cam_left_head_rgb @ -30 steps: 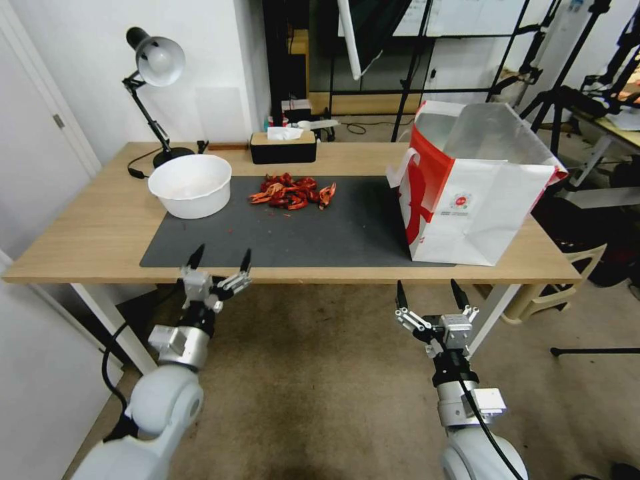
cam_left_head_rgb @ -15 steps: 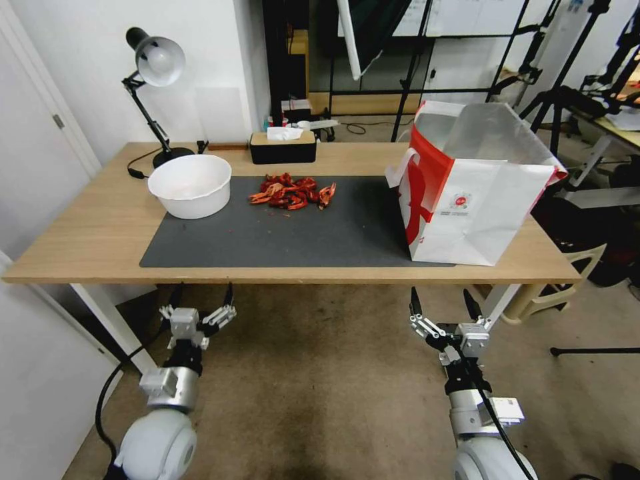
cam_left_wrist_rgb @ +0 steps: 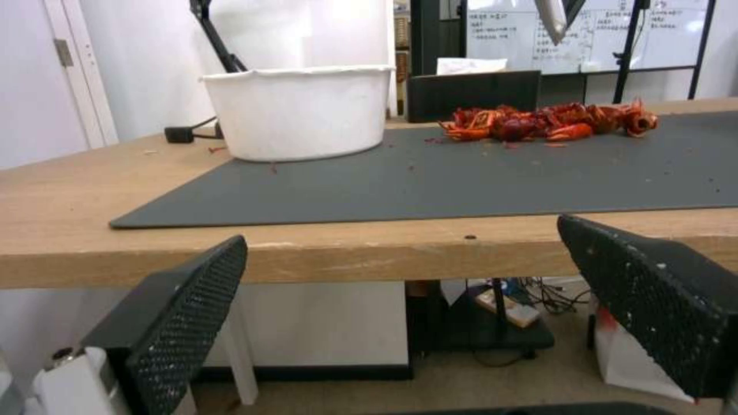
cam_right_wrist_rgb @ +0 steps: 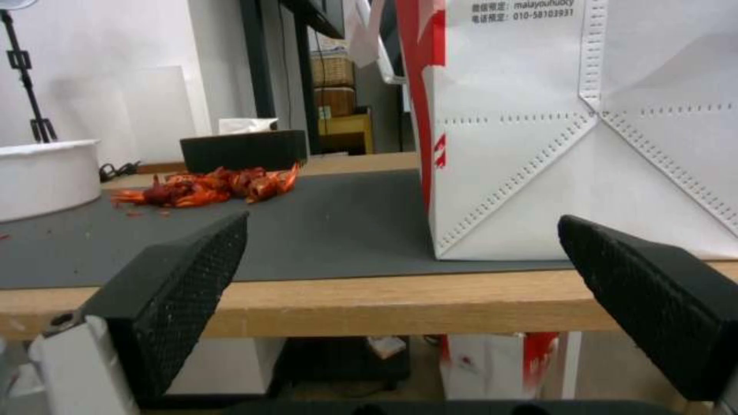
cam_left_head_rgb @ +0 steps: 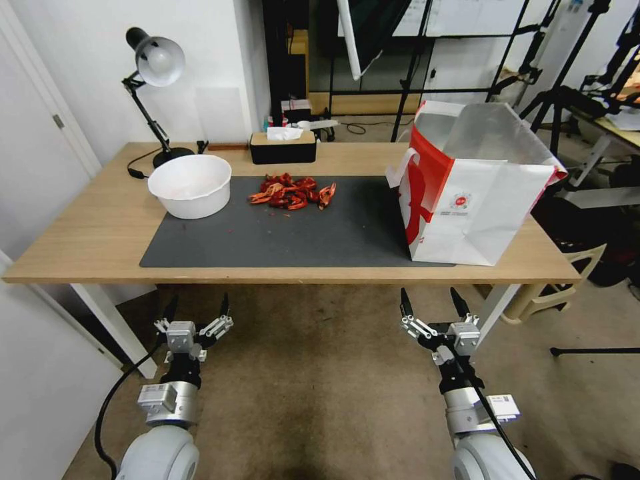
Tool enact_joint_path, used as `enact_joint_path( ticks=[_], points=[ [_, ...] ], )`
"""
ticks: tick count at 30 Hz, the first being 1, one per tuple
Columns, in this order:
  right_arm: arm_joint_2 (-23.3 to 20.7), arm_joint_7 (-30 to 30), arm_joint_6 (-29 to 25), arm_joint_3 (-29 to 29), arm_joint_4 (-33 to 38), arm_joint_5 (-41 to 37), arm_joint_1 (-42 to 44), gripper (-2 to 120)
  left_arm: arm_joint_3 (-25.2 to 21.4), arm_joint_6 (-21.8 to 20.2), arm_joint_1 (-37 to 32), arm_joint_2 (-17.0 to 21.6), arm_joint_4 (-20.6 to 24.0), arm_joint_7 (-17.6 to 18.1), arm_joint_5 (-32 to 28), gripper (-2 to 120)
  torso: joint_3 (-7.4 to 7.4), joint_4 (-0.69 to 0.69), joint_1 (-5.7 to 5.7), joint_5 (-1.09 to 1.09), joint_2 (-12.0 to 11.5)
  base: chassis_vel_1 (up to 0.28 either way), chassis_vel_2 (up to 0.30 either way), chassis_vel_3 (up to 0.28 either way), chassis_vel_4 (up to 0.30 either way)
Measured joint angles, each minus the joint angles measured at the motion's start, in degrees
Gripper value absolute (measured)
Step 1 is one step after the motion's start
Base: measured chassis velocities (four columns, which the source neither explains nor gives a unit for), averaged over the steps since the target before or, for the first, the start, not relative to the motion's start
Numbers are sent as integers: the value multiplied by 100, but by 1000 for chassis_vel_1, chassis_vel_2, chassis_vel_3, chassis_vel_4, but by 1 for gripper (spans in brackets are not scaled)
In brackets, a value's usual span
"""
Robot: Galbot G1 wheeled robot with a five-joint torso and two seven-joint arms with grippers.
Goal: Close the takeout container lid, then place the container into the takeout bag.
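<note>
In front of table (cam_left_head_rgb: 80,247) edge: left gripper (cam_left_head_rgb: 195,311), right gripper (cam_left_head_rgb: 430,303)
Fingers: both spread wide, empty
Bag (cam_left_head_rgb: 477,193): upright on table's right

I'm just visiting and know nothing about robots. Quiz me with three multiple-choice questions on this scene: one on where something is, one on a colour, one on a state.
1. Where is the large white paper takeout bag with red side panels?
A. robot's right end of the wooden table
B. on the floor
C. inside the bowl

2. What colour is the large round plastic bowl?
A. black
B. white
C. red

3. How are the left end effector and the right end effector?
A. both shut
B. one holds the bag
C. both open, holding nothing

Answers: 1 A, it stands upright there, partly on the dark grey mat. 2 B, its wall and rim are white. 3 C, each pair of black fingers is spread, in front of the table's near edge.
</note>
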State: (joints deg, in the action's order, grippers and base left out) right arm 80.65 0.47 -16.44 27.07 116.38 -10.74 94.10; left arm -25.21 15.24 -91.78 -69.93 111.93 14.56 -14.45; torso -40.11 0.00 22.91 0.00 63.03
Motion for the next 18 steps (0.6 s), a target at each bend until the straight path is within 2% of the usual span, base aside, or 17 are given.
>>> enact_joint_path(
  ticks=[18],
  points=[
    [-1,9,0,-5,0,10,1,100,9,-1,18,7,0,-6,-11,100,0,0,0,0,0,0,0,0,0]
  ],
)
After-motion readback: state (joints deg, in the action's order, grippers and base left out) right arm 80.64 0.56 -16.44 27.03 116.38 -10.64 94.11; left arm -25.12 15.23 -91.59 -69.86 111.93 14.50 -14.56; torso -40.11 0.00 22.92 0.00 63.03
